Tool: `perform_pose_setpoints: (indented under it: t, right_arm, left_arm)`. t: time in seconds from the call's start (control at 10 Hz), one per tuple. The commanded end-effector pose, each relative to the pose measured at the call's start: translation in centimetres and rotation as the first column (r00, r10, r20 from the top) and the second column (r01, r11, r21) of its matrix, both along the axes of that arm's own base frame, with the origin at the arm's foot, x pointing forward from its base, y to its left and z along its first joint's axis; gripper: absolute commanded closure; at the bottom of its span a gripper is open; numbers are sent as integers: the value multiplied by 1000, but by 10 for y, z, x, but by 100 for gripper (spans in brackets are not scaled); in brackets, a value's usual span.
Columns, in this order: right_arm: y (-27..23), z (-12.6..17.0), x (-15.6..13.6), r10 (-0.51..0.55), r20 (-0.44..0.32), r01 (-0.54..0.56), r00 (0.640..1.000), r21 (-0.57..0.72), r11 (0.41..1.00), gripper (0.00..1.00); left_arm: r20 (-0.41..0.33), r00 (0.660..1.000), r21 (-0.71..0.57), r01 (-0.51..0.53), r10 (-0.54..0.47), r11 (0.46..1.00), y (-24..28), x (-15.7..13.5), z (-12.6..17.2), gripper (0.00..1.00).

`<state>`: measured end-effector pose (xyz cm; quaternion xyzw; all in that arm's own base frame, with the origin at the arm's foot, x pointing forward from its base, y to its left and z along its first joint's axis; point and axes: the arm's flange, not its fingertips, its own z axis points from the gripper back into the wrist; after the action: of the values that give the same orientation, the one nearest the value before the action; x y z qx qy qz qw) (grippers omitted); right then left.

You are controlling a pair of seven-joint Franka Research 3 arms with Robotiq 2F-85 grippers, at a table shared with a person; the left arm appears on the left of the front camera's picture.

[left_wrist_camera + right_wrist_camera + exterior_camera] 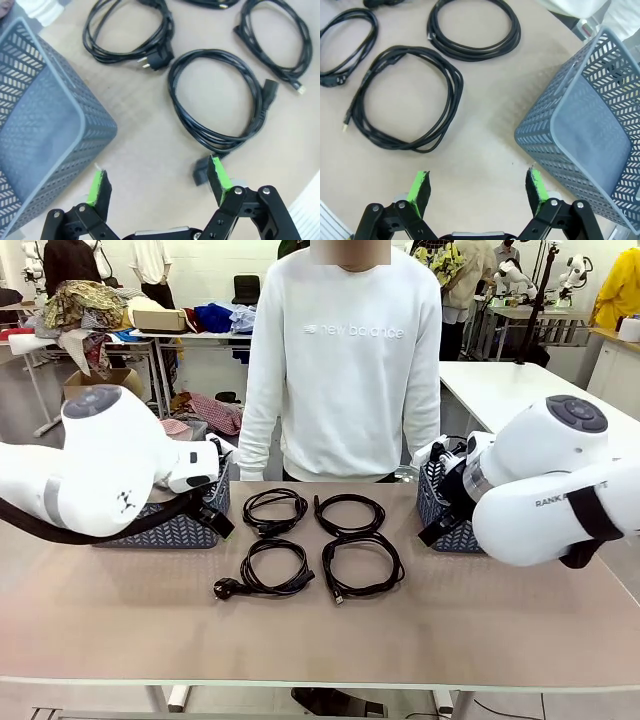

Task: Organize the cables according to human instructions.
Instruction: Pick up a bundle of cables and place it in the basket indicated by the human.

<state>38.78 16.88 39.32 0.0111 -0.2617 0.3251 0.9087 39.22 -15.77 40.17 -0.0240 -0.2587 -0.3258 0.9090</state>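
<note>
Cables [270, 590]: four black coiled cords with plug ends lie in a two-by-two block at the middle of the table, each apart from the others, between the two baskets.
Table [320, 650]: tan top.
Person [345, 370]: stands at the far edge in a white sweatshirt.
Left arm [100, 465]: white, in front of the left basket.
Right arm [545, 490]: white, in front of the right basket.
Left basket [180, 532]: grey-blue lattice, at the table's left.
Right basket [438, 515]: same kind, at the table's right.
Left gripper [159, 187]: jaws spread wide over bare table, one cable's plug just beside a green pad.
Right gripper [478, 185]: jaws spread wide, holding nothing, between a coil and the right basket.
</note>
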Motion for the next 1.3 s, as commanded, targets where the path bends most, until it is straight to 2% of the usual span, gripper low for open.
perform_pose_setpoints:
  t: [0.0, 0.4, 0.7, 1.2]
  right_arm:
    - [-13, 27, -10, 67, -46, -67, 997, 9, 998, 0]
    - [-36, 63, -21, 218, -105, -200, 970, 159, 967, 0]
    - [-63, 83, -15, 316, -111, -272, 942, 296, 916, 0]
    - [-93, 91, 4, 399, -86, -322, 913, 448, 834, 0]
  left_arm:
    - [-36, 997, -20, 74, -74, 997, 25, -34, 18, 0]
    - [-31, 977, -88, 206, -210, 975, 62, -40, 50, 0]
    - [4, 935, -185, 350, -356, 918, 98, -30, 61, 0]
    - [-2, 922, -322, 365, -386, 874, 150, 4, 64, 0]
